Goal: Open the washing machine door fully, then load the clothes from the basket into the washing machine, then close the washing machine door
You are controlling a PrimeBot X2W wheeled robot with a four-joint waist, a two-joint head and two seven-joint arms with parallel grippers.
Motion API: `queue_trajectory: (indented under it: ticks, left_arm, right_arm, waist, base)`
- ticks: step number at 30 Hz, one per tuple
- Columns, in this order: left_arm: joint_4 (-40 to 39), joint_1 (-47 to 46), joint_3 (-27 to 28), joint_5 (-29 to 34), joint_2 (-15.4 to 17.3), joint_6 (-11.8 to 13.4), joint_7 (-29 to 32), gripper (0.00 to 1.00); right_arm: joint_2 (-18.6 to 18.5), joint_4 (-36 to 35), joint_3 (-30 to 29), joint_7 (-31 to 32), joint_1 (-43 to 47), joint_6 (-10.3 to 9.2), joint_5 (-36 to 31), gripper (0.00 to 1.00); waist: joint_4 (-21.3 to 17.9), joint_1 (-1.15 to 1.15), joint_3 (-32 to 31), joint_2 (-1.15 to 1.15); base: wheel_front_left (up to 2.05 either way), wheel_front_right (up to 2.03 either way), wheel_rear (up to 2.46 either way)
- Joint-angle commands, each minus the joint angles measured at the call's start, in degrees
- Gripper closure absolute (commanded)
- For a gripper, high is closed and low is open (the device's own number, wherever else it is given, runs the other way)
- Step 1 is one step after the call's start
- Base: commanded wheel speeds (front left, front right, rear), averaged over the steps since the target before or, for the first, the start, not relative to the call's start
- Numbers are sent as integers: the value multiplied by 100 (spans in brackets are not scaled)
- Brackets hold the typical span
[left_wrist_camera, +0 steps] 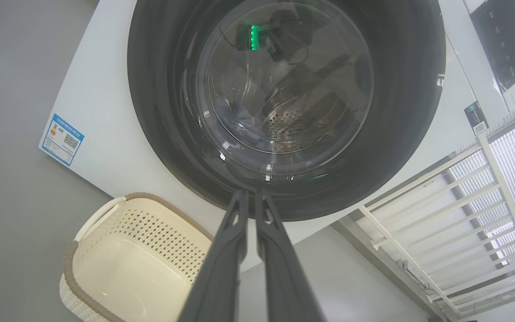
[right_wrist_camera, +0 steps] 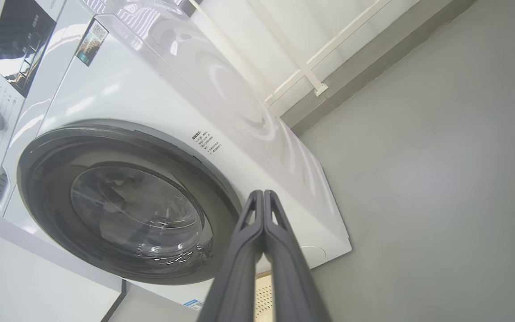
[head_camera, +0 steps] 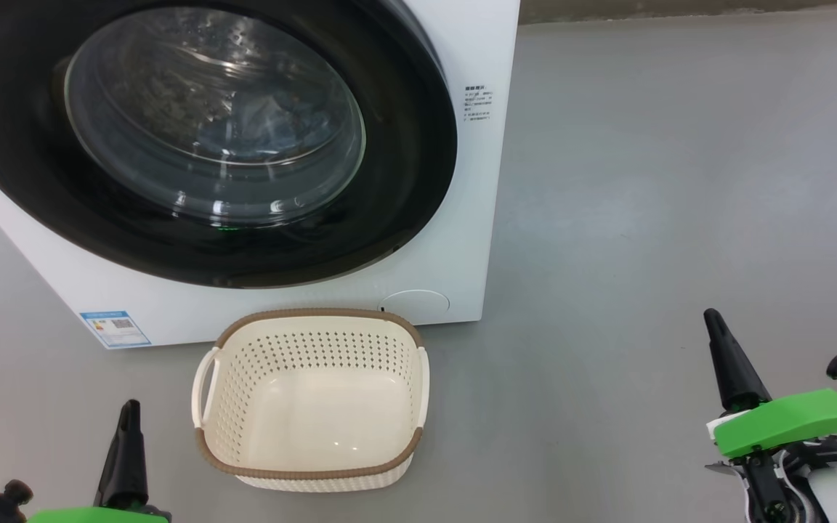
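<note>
Left gripper (head_camera: 129,408) and right gripper (head_camera: 715,325) are hanging clenched and empty, seemingly because the basket (head_camera: 317,314) is sitting empty and the door (head_camera: 407,167) is staying shut.

head looks down; wrists share washing machine door (left_wrist_camera: 284,103)

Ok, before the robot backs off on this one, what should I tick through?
1. The door looks shut flush on the machine: ok.
2. The basket is empty: ok.
3. The clothes, bluish fabric, show inside through the door: ok.
4. Nothing caught at the door's edge: ok.
5. The left gripper is shut, empty, clear of the door: ok.
6. The right gripper is shut, empty: ok.
</note>
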Motion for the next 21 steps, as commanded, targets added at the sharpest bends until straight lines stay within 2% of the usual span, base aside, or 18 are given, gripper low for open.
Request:
queue_trajectory:
  ticks: [1, 21]
  left_arm:
    - [-79, -238, 131, -106, 35, 1, 30, 100]
    - [-51, -280, 285, -1095, -109, 2, 367, 100]
  right_arm:
    - [-66, -138, -47, 28, -49, -8, 154, 100]
    - [119, -136, -321, 362, 12, -10, 1211, 100]
  waist:
    - [4, 0, -3, 0]
    - [75, 0, -57, 0]
  base:
    - [0, 0, 0]
    - [0, 0, 0]
